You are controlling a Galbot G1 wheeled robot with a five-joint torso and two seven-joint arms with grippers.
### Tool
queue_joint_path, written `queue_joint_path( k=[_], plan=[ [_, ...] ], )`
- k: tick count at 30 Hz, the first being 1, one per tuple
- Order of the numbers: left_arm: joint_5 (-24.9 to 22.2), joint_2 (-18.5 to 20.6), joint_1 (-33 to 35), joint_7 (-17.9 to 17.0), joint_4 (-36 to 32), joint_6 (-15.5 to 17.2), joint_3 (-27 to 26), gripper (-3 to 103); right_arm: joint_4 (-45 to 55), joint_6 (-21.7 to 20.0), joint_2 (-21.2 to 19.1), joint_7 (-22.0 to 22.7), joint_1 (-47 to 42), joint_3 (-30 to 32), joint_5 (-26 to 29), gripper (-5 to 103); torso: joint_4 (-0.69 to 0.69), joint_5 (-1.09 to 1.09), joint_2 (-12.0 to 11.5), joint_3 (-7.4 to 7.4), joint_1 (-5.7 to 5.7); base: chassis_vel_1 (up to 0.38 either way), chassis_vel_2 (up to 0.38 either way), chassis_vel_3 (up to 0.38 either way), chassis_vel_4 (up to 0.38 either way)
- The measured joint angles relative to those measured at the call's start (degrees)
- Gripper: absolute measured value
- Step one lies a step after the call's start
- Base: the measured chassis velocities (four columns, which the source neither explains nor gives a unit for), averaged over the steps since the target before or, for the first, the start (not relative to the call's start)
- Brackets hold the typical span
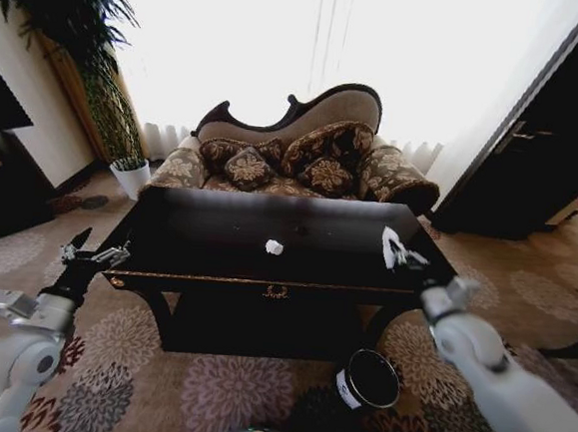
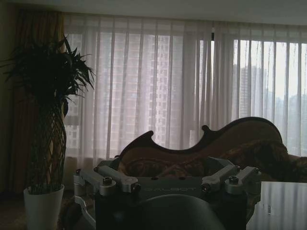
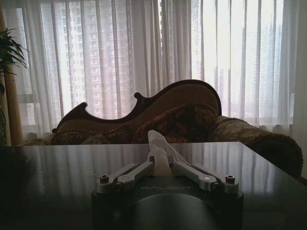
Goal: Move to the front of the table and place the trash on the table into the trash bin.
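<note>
1. The black bench (image 1: 218,232) is seen directly ahead, with a sofa (image 1: 304,157) behind its far edge.
2. The right gripper (image 1: 398,253) is held over the bench's right end; its fingers are pinched onto a white paper wad (image 3: 159,146), which is raised above the bench top.
3. A second paper wad (image 1: 275,247) is noted lying near the middle of the bench, well apart from the right gripper.
4. The left gripper (image 1: 93,257) is held just off the bench's left front corner, spread wide and holding nothing.
5. The trash bin (image 1: 369,380) is seen on the carpet below the bench's front right side.
</note>
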Motion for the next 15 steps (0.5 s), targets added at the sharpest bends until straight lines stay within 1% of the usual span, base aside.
queue_joint_path(
  k=[4, 5, 9, 10, 12, 15],
  plan=[
    [0.0, 0.0, 0.0, 0.0, 0.0, 0.0, 0.0, 100, 0.3, 4.7, 4.6, -2.6, -5.6, 4.8, -4.5, 1, 0.02, 0.0, 0.0, 0.01, 0.01, 0.0, 0.0, 0.0, 0.0],
    [0.0, 0.0, 0.0, 0.0, 0.0, 0.0, 0.0, 100, 0.3, 4.7, 4.6, -2.6, -5.6, 4.8, -4.5, 1, 0.02, 0.0, 0.0, 0.01, 0.01, 0.0, 0.0, 0.0, 0.0],
    [0.0, 0.0, 0.0, 0.0, 0.0, 0.0, 0.0, 100, -0.7, 8.9, 7.5, -4.7, -10.3, 7.8, -6.7, 1, 0.01, 0.0, 0.0, 0.01, 0.0, 0.0, 0.0, 0.0, 0.0],
    [0.0, 0.0, 0.0, 0.0, 0.0, 0.0, 0.0, 100, -1.0, 9.9, 8.2, -5.2, -11.3, 8.3, -7.4, 1, 0.01, 0.01, 0.0, 0.01, 0.0, 0.0, 0.0, 0.0, 0.0],
    [0.0, 0.0, 0.0, 0.0, 0.0, 0.0, 0.0, 100, -1.1, 10.7, 8.8, -5.5, -12.0, 8.5, -8.0, 1, 0.01, 0.01, 0.0, 0.0, 0.0, 0.0, 0.0, 0.0, 0.0],
    [0.0, 0.0, 0.0, 0.0, 0.0, 0.0, 0.0, 100, -2.8, 14.2, 11.7, -6.7, -14.1, 8.3, -11.6, 1, 0.01, -0.01, 0.0, 0.01, 0.01, 0.0, 0.0, 0.0, 0.0]
  ],
)
